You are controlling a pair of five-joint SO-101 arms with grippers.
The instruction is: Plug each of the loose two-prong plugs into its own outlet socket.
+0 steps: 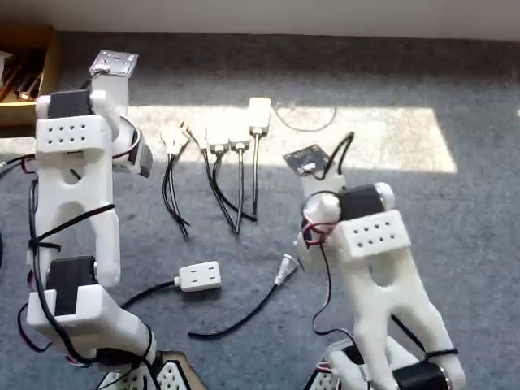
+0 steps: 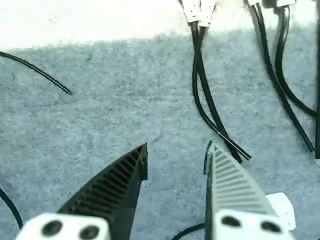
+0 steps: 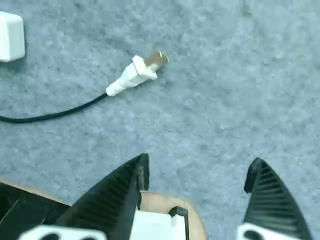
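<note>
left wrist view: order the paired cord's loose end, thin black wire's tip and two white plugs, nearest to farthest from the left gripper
1. Paired cord's loose end, just ahead of the left gripper, by its pale finger.
2. Thin black wire's tip, farther out, on the dark finger side.
3. Two white plugs, farthest, straight ahead.

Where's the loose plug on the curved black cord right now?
High view: the loose plug lies on the carpet, just right of the white outlet block and beside the right arm, ungripped.
</note>
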